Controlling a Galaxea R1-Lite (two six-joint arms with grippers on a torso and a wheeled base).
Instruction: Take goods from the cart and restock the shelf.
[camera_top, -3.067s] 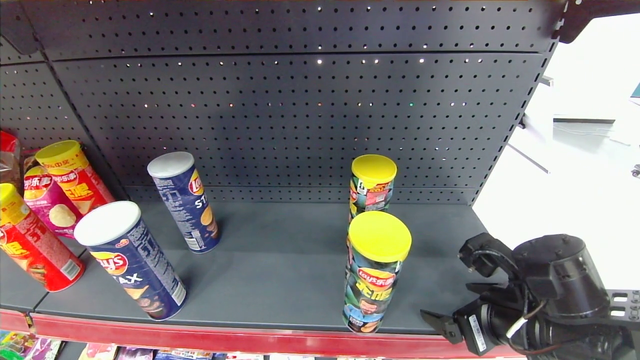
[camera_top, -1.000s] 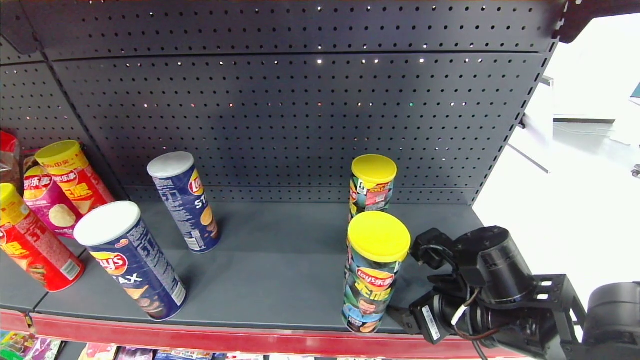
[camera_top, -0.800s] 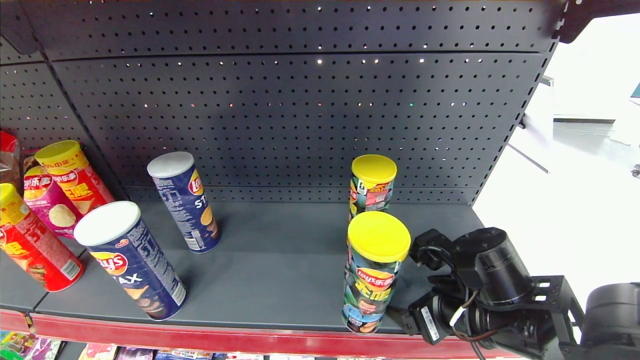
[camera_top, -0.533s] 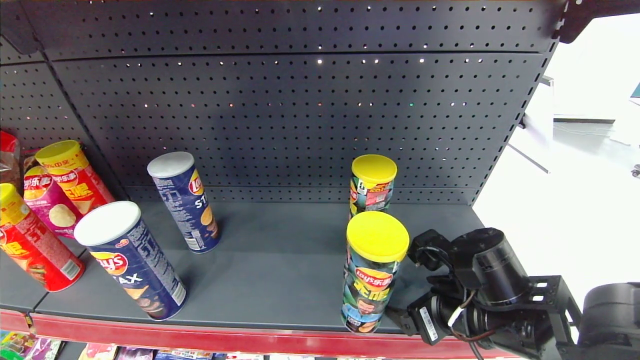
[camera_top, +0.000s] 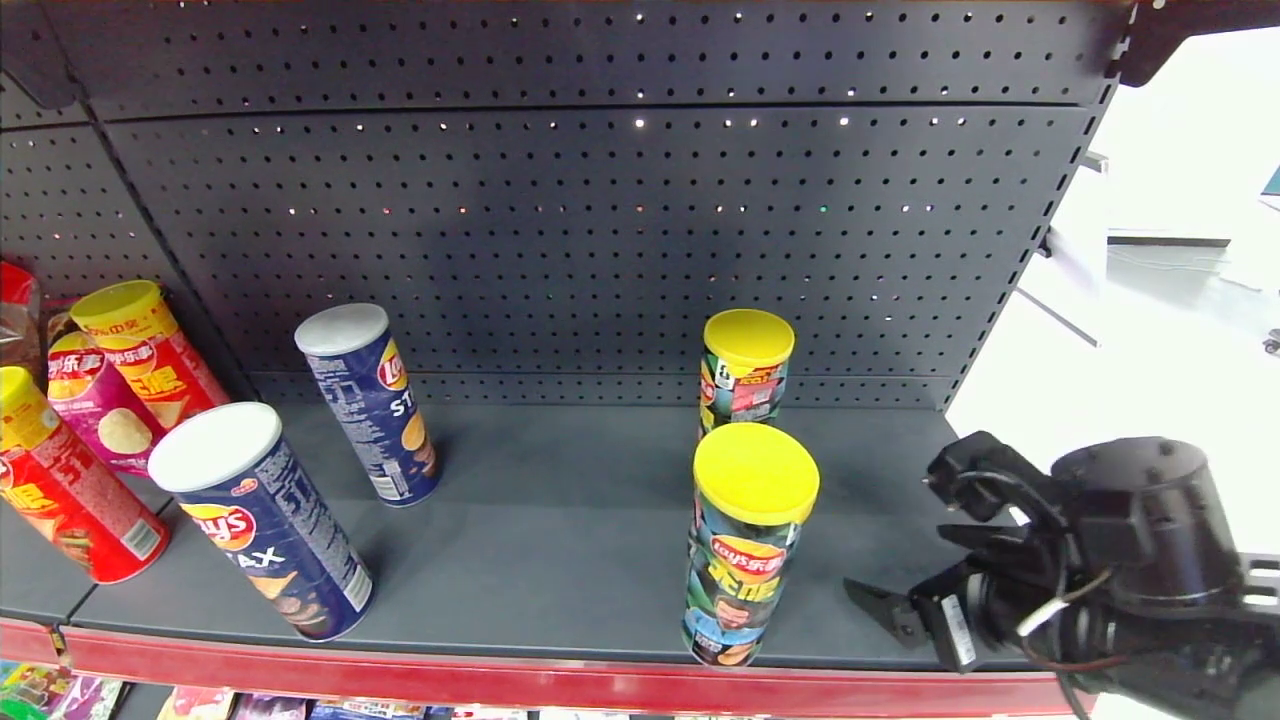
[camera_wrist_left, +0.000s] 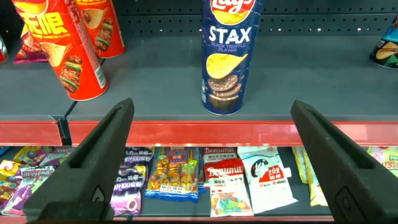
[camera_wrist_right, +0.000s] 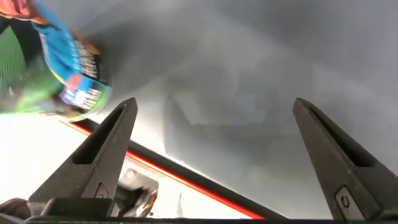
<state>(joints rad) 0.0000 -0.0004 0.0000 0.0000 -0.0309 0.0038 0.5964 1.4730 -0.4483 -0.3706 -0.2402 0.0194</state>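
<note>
**Location.** The front can (camera_top: 752, 545) stands upright near the front edge of the shelf (camera_top: 560, 520), yellow lid on. The rear can (camera_top: 745, 375) stands directly behind it by the back panel, apart from it.

**Grippers.** The right gripper (camera_wrist_right: 214, 118) is just to the right of the front can at shelf level, not touching it. Its jaws are spread wide and hold nothing. The left gripper (camera_wrist_left: 211, 106) faces the shelf's red front lip below the blue can (camera_wrist_left: 227, 56). Its jaws are also wide and empty.

**Handling assessment (judgement).**
- The can is probably a light tube, stiff along its length, with thin walls that would dent under a hard squeeze.
- The wrap looks glossy, so a loose hold may slip.
- The tube is tall and narrow, so a sideways knock near the top is likely to topple it. The front edge is close.
- The contents are presumably brittle, so it should be set down gently.

**Recommended hold.** Grip across the body at about mid-height, with the pads flat on opposite sides and moderate pressure. Avoid the lid, which may pop off. A low grip leaves the top free to swing.
</note>
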